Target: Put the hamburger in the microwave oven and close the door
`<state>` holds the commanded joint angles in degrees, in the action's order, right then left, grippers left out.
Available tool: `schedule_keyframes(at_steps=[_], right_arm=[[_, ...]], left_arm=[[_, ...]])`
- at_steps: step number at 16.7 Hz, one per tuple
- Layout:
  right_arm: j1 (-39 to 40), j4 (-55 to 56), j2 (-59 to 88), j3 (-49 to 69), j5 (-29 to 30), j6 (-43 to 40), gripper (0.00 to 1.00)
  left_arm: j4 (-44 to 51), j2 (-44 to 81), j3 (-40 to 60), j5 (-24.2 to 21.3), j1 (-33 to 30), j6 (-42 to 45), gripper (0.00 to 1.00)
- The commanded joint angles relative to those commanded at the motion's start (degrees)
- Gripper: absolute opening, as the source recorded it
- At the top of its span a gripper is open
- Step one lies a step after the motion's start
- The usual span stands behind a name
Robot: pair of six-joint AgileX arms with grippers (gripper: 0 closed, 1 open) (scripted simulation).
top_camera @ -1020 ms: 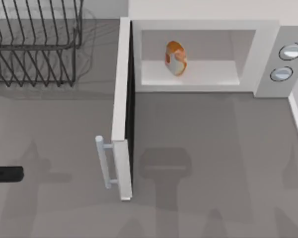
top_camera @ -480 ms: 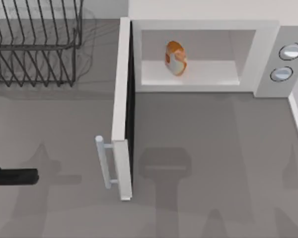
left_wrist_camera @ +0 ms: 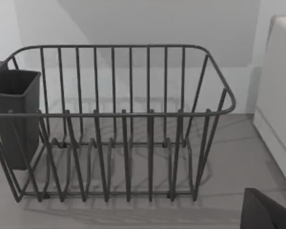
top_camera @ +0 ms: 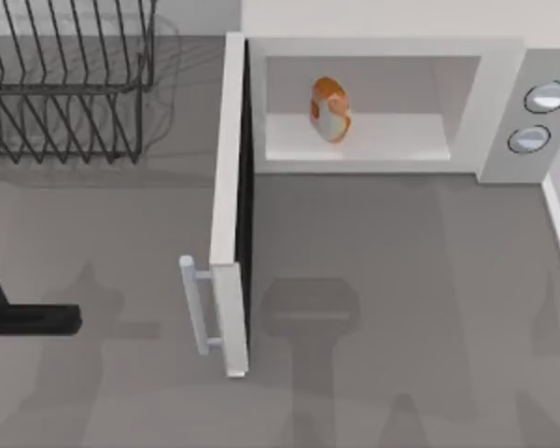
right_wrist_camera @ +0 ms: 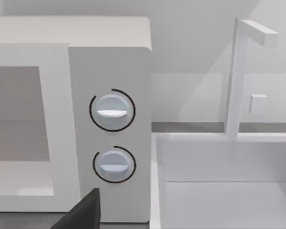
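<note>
The hamburger stands on its edge inside the cavity of the microwave oven, left of centre. The door is swung wide open, sticking out toward the front, with its pale bar handle on its left face. My left gripper is a black bar reaching in from the table's left edge, level with the handle and a good gap to its left. Its dark tip appears in the left wrist view. A dark part of my right gripper sits in front of the microwave oven below its knobs.
A black wire dish rack stands at the back left; the left wrist view faces the rack and the grey cup on its end. Two round knobs are on the oven's right panel. A white basin borders the right side.
My left gripper has slid rightward from the table's left edge toward the door handle. The hamburger and the door have not moved.
</note>
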<state>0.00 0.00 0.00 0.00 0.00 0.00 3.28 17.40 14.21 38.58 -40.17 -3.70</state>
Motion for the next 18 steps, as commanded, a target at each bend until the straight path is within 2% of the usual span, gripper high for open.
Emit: schedule_keyframes(at_steps=[4, 10, 13, 18], right_arm=[[0.00, 0.00, 0.00, 0.00, 0.00, 0.00, 1.00], [0.00, 0.00, 0.00, 0.00, 0.00, 0.00, 1.00], [0.00, 0.00, 0.00, 0.00, 0.00, 0.00, 1.00], [0.00, 0.00, 0.00, 0.00, 0.00, 0.00, 1.00]], left_arm=[[9.62, 15.29, 10.39, -4.20, 0.90, -6.74, 0.00], [24.44, 38.59, 25.82, -12.88, 4.59, -17.06, 0.00], [28.64, 44.06, 30.06, -15.81, 6.22, -19.98, 0.00], [29.08, 44.53, 30.46, -16.15, 6.20, -20.29, 0.00]])
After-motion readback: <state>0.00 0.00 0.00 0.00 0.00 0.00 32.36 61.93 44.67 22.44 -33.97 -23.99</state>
